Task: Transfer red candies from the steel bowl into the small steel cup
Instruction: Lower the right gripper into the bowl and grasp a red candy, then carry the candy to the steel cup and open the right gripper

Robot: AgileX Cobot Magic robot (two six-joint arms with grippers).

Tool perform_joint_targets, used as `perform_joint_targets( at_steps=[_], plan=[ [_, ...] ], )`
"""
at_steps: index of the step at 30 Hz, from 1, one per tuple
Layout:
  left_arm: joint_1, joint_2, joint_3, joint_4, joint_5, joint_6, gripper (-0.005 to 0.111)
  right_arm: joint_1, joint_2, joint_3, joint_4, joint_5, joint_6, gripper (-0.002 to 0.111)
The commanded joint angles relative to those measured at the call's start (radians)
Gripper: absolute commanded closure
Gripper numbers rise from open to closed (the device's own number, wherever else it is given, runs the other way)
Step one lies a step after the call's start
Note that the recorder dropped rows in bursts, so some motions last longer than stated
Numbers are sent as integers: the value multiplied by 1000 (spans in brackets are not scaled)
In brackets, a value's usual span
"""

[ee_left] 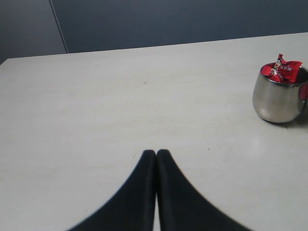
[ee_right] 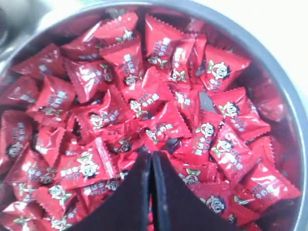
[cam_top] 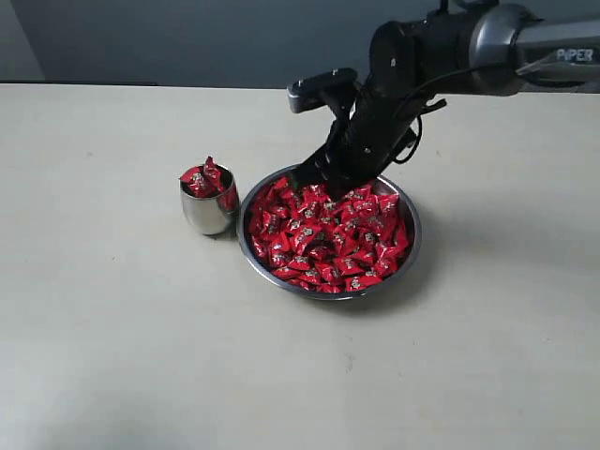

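Right hand clenched, tips pressed together, held above the heap of small shiny red-wrapped candies in the wide shallow stainless steel bowl. No wrapper shows between the tips, so I can't tell if it has one pinched.

Candies lie under the hand. It sits near the bowl's far rim in the exterior view.

The small egg-shaped polished steel cup is upright on the table, left of the hand and just outside the bowl rim. It's already heaped above its lip.

Next move, my read: lift clear of the rim, then a short traverse left. Open table all round, nothing in the path. Risk is the drop sliding off the pile.

Left hand clenched, empty, over bare table. The right one is nearer.
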Motion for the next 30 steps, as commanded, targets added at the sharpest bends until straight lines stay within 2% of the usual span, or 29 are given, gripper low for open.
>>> perform_joint_targets(
  at_steps=[1,6,14,30],
  plan=[
    [-5,-5,-8,2,-5,-1,106,12,-78,3,18,-9,-4,109],
    [-5,-5,-8,2,-5,-1,106,73,-126,0,40,-107,-34,109],
    [-5,-5,-8,2,-5,-1,106,172,-107,-4,224,-301,-211,109],
    [-5,-5,-8,2,-5,-1,106,178,147,-236,247,-218,-213,109]
  ],
)
